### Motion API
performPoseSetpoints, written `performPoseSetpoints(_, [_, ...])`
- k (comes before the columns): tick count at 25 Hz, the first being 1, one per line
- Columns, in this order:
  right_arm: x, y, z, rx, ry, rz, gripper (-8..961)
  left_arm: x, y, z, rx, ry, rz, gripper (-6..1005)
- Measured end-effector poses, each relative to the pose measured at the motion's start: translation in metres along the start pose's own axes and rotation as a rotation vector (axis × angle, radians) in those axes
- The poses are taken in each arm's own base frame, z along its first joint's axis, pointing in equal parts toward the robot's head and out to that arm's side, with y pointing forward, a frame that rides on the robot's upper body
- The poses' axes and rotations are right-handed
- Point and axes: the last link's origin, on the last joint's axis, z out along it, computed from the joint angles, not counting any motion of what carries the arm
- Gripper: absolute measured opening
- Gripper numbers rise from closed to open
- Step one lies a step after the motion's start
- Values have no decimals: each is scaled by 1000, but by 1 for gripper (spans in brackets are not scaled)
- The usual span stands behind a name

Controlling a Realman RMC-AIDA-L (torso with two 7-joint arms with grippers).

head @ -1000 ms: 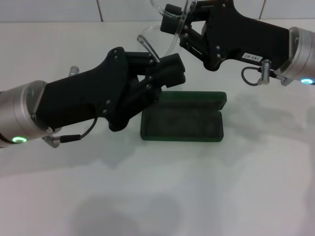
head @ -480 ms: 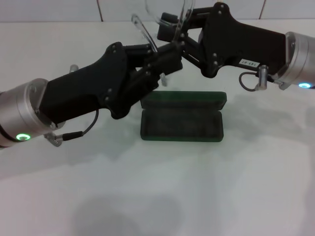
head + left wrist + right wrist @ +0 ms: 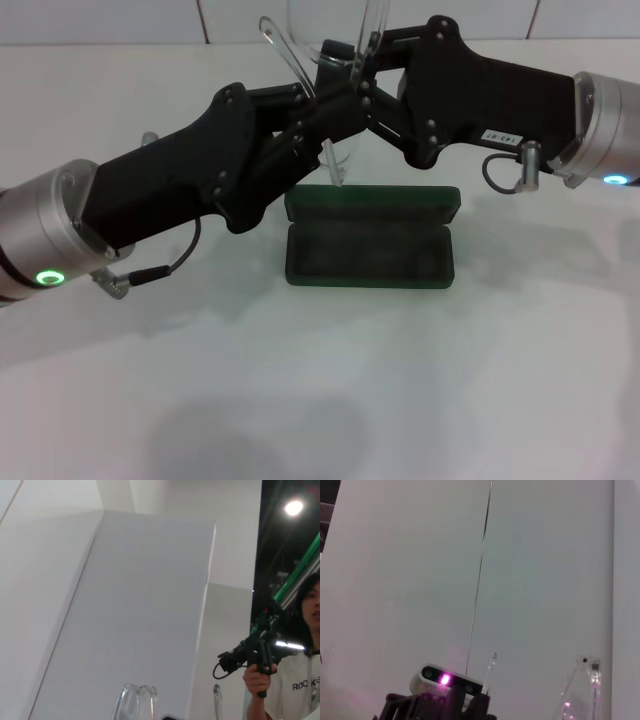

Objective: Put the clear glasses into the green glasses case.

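Both grippers meet above the open green case (image 3: pixel 370 235): the right gripper (image 3: pixel 352 62) pinches the clear glasses (image 3: pixel 330 40), the left gripper (image 3: pixel 325 110) seemingly clamps one arm. Fold it gently, then lower level into the lining.

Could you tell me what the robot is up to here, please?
Both arms are raised over the white table, with the left gripper and the right gripper meeting on the clear glasses, which they hold up in the air between them. The green glasses case lies open on the table just below, with nothing in it. So the glasses are not yet in the case; they look to be handled or passed between the grippers above it.
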Motion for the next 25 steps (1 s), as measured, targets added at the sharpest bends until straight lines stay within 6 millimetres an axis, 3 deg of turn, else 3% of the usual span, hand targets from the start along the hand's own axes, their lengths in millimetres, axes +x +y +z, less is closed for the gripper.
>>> performPoseSetpoints(25, [6,1,6,-9,36,2,132,-1,-7,0,46,-18,-45,101])
